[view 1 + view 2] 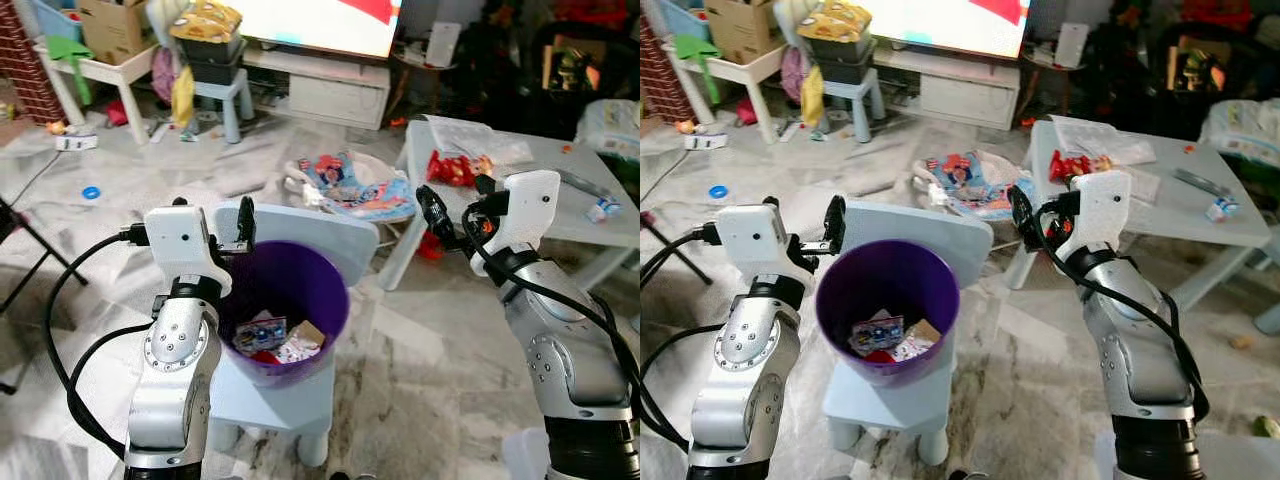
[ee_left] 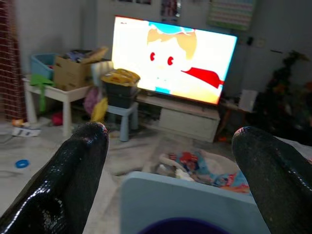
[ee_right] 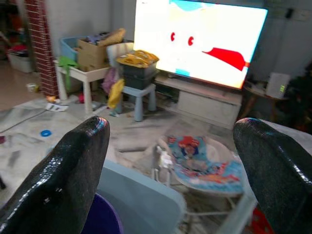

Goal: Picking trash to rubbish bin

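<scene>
A purple rubbish bin [image 1: 283, 300] stands on a small pale blue chair [image 1: 300, 225] right before me. Several crumpled wrappers [image 1: 277, 338] lie at its bottom. My left gripper [image 1: 243, 226] is raised at the bin's left rim, open and empty, its fingers [image 2: 73, 180] spread wide in the left wrist view. My right gripper [image 1: 452, 212] hovers to the right of the bin, above the floor, also open and empty. A red wrapper [image 1: 450, 168] lies on the white table [image 1: 560, 190] at the right.
A colourful baby bouncer [image 1: 350, 185] sits on the floor behind the chair. Beyond it are a TV stand [image 1: 320, 85], a small blue stool [image 1: 225, 95] with stacked boxes, and a cluttered white bench [image 1: 100, 65]. Black cables trail from both arms.
</scene>
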{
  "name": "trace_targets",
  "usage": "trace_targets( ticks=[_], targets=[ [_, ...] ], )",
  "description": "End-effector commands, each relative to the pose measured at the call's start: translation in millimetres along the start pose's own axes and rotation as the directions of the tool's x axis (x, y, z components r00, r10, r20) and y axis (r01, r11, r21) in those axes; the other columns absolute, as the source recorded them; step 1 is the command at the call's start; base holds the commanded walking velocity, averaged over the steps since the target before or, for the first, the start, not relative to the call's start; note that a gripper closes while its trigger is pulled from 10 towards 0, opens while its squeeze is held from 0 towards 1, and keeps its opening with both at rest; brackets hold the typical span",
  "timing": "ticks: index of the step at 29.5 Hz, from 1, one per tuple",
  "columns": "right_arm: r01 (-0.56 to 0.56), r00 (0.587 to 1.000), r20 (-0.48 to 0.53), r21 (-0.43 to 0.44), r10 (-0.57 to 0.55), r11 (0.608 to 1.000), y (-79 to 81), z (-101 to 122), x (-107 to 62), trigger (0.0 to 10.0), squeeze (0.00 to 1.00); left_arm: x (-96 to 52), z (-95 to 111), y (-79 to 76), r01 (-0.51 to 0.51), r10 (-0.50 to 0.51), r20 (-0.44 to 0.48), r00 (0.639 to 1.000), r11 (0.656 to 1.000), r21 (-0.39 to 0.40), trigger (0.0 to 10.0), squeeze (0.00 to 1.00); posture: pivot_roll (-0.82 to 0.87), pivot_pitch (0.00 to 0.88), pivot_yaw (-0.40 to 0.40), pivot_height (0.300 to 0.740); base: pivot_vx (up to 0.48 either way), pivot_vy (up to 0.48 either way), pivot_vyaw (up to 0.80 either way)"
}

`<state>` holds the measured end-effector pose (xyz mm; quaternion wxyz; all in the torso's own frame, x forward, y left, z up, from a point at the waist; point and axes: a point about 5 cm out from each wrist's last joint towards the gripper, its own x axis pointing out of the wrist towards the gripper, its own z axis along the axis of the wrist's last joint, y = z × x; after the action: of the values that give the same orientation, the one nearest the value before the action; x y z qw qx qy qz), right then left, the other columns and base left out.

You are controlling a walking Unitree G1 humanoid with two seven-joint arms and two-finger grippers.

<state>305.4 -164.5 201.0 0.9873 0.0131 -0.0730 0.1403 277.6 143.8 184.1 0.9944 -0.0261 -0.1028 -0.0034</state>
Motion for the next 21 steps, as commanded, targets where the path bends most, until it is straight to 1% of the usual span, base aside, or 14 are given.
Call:
trace_targets(
  ticks=[1, 21],
  targets=[
    [0.003, 1.0, 0.008, -0.008, -0.003, 1.0, -0.7, 3.2, 2.0, 10.0, 0.0, -1.0, -0.9, 0.5, -0.007, 0.007, -0.012, 1.0, 1.0, -0.004, 10.0, 0.0, 0.03, 0.113, -0.122, 0.74, 0.0, 0.48, 0.0],
    [0.004, 1.0, 0.014, -0.002, -0.004, 1.0, 1.0, 2.7, 4.9, 10.0, 0.0, 1.2, -1.3, 1.7, -0.011, 0.012, -0.011, 1.0, 1.0, 0.01, 10.0, 0.0, 0.03, 0.106, -0.12, 0.74, 0.0, 0.48, 0.0]
  ],
)
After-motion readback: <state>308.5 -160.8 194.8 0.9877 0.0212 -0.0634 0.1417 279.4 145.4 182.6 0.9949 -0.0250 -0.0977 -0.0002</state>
